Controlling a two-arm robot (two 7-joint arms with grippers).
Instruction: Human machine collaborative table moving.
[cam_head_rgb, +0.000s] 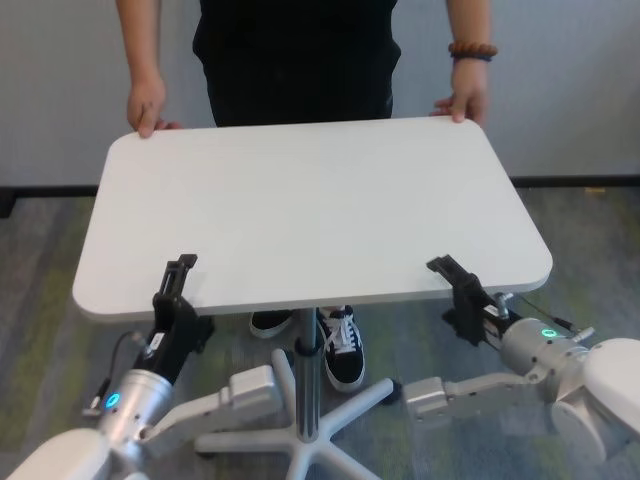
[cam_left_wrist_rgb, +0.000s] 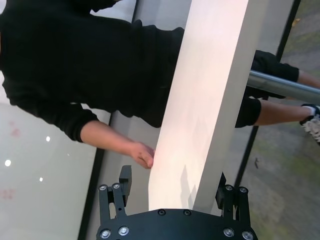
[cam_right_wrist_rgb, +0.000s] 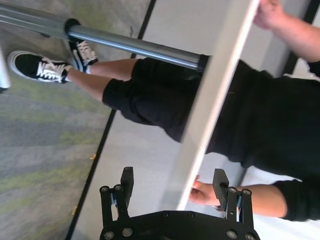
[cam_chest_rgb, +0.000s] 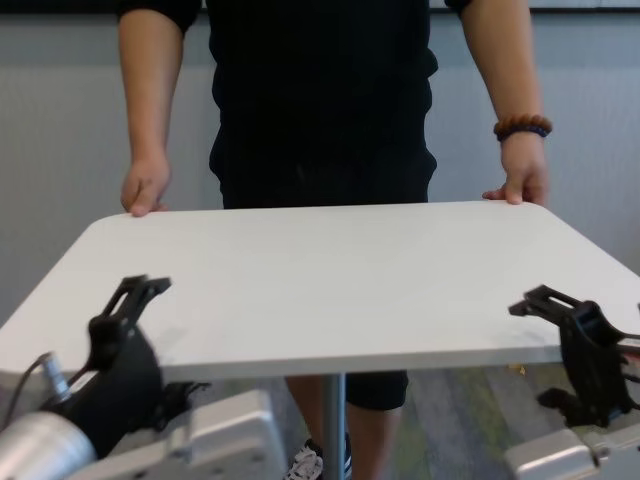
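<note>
The table (cam_head_rgb: 320, 210) fills the middle of the head view, its white top bare, carried on a grey pedestal pole (cam_head_rgb: 309, 385) that rises from a white star base (cam_head_rgb: 300, 440) at 6 o'clock. The human (cam_head_rgb: 300, 60) stands at 12 o'clock in black, one hand (cam_head_rgb: 147, 105) on the far corner at 11 o'clock and the other hand (cam_head_rgb: 463, 100), below a bead bracelet (cam_head_rgb: 472, 49), on the corner at 1 o'clock. The left gripper (cam_head_rgb: 178, 285) sits at the near edge at 7 o'clock; its wrist view shows one finger (cam_left_wrist_rgb: 121, 187) above the tabletop and one below, straddling the edge, though whether they press on it cannot be told. The right gripper (cam_head_rgb: 455, 285) at 5 o'clock straddles the near edge likewise, one finger (cam_right_wrist_rgb: 220, 185) on each face, contact equally unclear.
</note>
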